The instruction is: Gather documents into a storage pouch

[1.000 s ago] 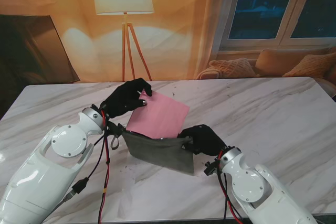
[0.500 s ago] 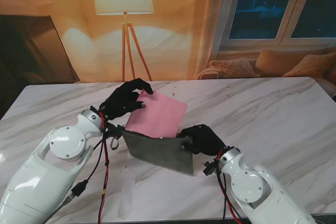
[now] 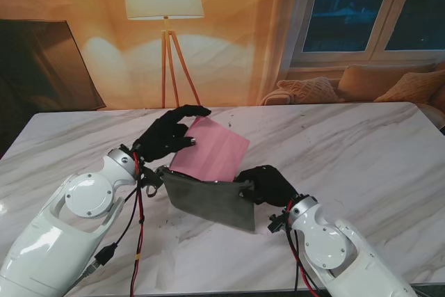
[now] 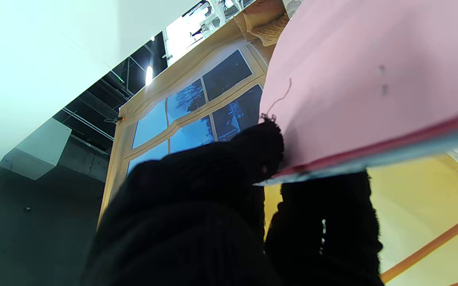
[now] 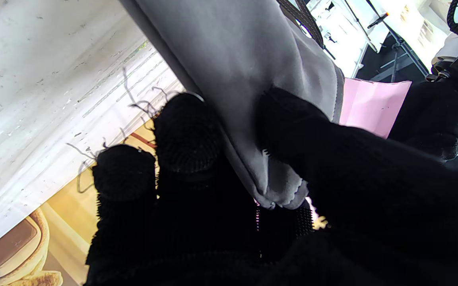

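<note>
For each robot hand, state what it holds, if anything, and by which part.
The left robot hand is part open around the pink document stack at its far left edge. The right robot hand pinches the grey pouch at its right mouth corner.

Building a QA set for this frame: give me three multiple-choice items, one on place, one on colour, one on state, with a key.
1. Where is the pink document's nearer end?
A. Inside the pouch mouth
B. Flat on the table, far from the pouch
C. On the sofa

2. What colour is the storage pouch?
A. Pink
B. Grey
C. Yellow

3. What is the right hand doing?
A. Hanging open over bare table
B. Pinching the pouch's edge
C. Holding the lamp

Key: 1 A, the pink document runs down behind the top edge of the storage pouch, with the left hand part open at its far corner. 2 B, the pouch fabric is plain grey in both the stand view and the right wrist view. 3 B, the right hand has fingers closed on the pouch's edge.
</note>
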Available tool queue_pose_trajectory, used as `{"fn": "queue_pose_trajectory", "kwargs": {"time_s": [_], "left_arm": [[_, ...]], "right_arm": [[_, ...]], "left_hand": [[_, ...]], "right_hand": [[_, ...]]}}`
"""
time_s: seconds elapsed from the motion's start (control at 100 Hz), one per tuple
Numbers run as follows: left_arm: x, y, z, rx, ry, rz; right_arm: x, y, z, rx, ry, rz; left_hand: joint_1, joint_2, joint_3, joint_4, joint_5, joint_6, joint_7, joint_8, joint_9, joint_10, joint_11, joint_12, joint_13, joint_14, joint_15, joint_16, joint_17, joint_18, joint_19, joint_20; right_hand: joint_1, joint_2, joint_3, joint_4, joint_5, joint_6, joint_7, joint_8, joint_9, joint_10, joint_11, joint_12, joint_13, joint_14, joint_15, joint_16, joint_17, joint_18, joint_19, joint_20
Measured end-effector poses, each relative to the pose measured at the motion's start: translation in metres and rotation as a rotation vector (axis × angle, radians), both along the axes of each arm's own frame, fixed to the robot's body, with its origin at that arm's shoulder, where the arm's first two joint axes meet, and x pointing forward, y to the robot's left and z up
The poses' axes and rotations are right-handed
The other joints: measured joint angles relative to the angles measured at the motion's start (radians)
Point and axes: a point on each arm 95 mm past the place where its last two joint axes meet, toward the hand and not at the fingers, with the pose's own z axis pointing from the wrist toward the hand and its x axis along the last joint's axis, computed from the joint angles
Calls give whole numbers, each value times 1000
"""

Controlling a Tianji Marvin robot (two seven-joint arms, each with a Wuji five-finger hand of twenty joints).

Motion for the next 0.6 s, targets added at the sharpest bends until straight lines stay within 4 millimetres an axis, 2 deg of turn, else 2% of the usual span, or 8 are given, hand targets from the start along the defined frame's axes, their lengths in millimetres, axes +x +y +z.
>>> {"fn": "queue_pose_trajectory", "kwargs": {"time_s": [0.09, 0.2, 0.26, 0.32, 0.37, 0.46, 0.5, 0.6], "left_arm": [[0, 0, 1, -2, -3, 1], [1, 0, 1, -4, -3, 4], [1, 0, 1, -5, -4, 5], [2, 0, 1, -9, -2, 11], [2, 0, 1, -12, 6, 20], [2, -1, 0, -6, 39, 40], [2, 0, -1, -3, 49, 48], [0, 0, -1, 3, 60, 64]], "right_arm": [[0, 0, 0, 0, 0, 0], [0, 0, 0, 1, 0, 0], [0, 0, 0, 1, -1, -1], [0, 0, 0, 2, -1, -2], [0, 0, 0, 2, -1, -2], [0, 1, 0, 2, 0, -1], [0, 1, 0, 2, 0, -1], [0, 1, -1, 3, 0, -1]], "left_hand": [[0, 0, 0, 0, -86, -8, -49, -31, 1, 0, 2, -4, 0, 0, 0, -10, 0, -1, 0, 0], [0, 0, 0, 0, -102, -10, -93, -59, -15, 14, -7, -5, 0, -1, 1, -10, -1, -1, 0, 0], [0, 0, -10, 0, -144, -5, -110, -68, -24, 78, 2, -15, 0, -2, 8, -17, -1, -3, 0, 0], [0, 0, -10, 7, -167, 49, -155, -88, -11, 155, 13, -15, 0, -3, 8, -28, -1, -4, 0, 0], [0, 0, -10, 7, -167, 103, -176, -108, 29, 188, 52, -5, 0, -3, 10, -36, 7, -4, -1, -8], [-1, 1, -11, 7, -163, 169, -222, -136, 145, 196, 114, 41, 1, -1, 20, -36, 11, 0, -3, -9], [-14, 2, -11, 10, -119, 191, -231, -143, 189, 191, 139, 70, 1, 0, 26, -32, 13, 2, -2, -5], [-44, 2, -11, 11, -13, 244, -246, -161, 346, 175, 143, 254, 3, 10, 45, -13, 17, 9, 1, 68]], "right_hand": [[0, 0, 0, 0, 0, 0, 0, 0, 0, 0, 0, -1, 0, 0, 0, 0, 0, 0, 0, 0], [0, 0, 0, 0, 0, 0, 0, 0, 0, 0, 0, -1, 0, 0, 0, 0, 0, 0, 0, 0], [0, 0, 0, 0, 0, 0, 0, 0, 0, 0, 0, -1, 0, 0, 0, 0, 0, 0, 0, 0], [0, 0, 0, 0, 0, 0, 0, 0, 0, 0, 0, -1, 0, 0, 0, 0, 0, 0, 0, 0], [0, 0, 0, 0, 0, 0, 0, 0, 0, 0, 0, -1, 0, 0, 0, 0, 0, 0, 0, 0], [0, 0, 0, 0, 0, 0, 0, 0, 0, 0, 0, -2, 0, 0, 0, 0, 0, 0, 0, 0], [0, 0, 0, 0, 0, 0, 0, 0, 0, 0, 0, -2, 0, 0, 0, 0, 0, 0, 0, 0], [0, 0, 0, 0, 0, 0, 0, 0, 0, 0, 0, -2, 0, 0, 0, 0, 0, 0, 0, 0]]}}
